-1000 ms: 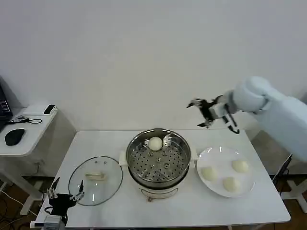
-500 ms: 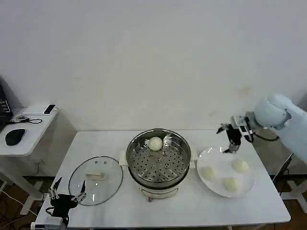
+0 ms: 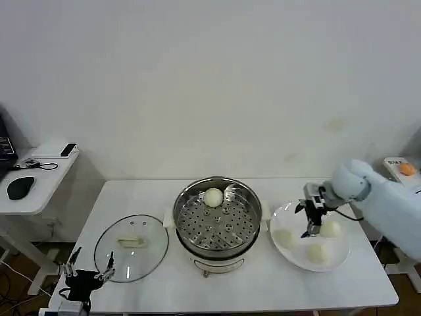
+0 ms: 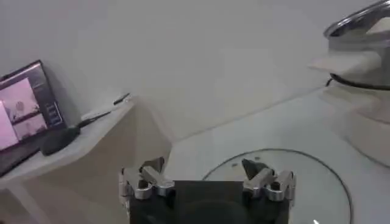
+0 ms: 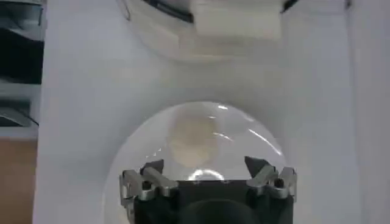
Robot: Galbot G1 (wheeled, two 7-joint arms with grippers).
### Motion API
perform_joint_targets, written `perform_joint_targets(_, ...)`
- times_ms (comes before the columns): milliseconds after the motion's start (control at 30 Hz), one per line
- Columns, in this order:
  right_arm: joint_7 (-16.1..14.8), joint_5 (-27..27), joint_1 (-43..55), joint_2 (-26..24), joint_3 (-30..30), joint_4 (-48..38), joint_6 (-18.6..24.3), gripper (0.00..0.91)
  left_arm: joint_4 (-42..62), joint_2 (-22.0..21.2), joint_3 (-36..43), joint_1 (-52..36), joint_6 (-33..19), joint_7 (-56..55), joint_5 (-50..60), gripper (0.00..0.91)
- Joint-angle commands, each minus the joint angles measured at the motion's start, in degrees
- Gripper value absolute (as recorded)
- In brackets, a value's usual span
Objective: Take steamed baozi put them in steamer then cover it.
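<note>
The right gripper (image 3: 309, 219) hangs over the white plate (image 3: 296, 258) at the desk's (image 3: 145, 197) right end, jaws spread and pointing down, empty. Three buns lie on the plate: one (image 3: 285, 237) near the steamer side, one (image 3: 331, 228) just right of the jaws, one (image 3: 317, 253) at the front. In the right wrist view a bun (image 5: 192, 138) sits ahead of the spread jaws, centred between the fingertips (image 5: 153, 166) but apart from them. A fourth bun (image 3: 213, 196) rests at the back of the steamer's (image 3: 217, 222) perforated tray. The lid (image 3: 131, 247) lies flat on the desk left of the steamer, handle up. The left gripper (image 3: 85, 271) waits at the desk's front-left edge, just before the lid, jaws spread and empty.
</note>
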Motion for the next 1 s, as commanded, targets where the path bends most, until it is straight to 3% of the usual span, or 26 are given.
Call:
perform_joint_targets(33,-0.93,-3.23,-2.98,4.21,0.60,-4.20,0.77,0.907,0.40,0.33,-0.53,0.00,0.00,0.10,-0.10,0.907)
perform_joint_targets(333,-0.49,-5.64,-3.72,4.81,0.95,-5.97,1.86,0.907,1.29,0.34,-0.20,-0.86,0.03,0.19,-0.09,0.907)
perform_joint_targets(600,2.02,-6.20,-3.81,6.57,1.08,-9.37,2.67,0.907,1.95,0.11,0.00,-0.78,-0.06,0.08,-0.01,0.907)
perform_joint_targets(1000,2.37,-7.83,-4.33,8.66,1.00,-11.05,3.85,0.907,2.44,0.01,-0.04,-0.87,-0.06,0.13,0.00,0.907)
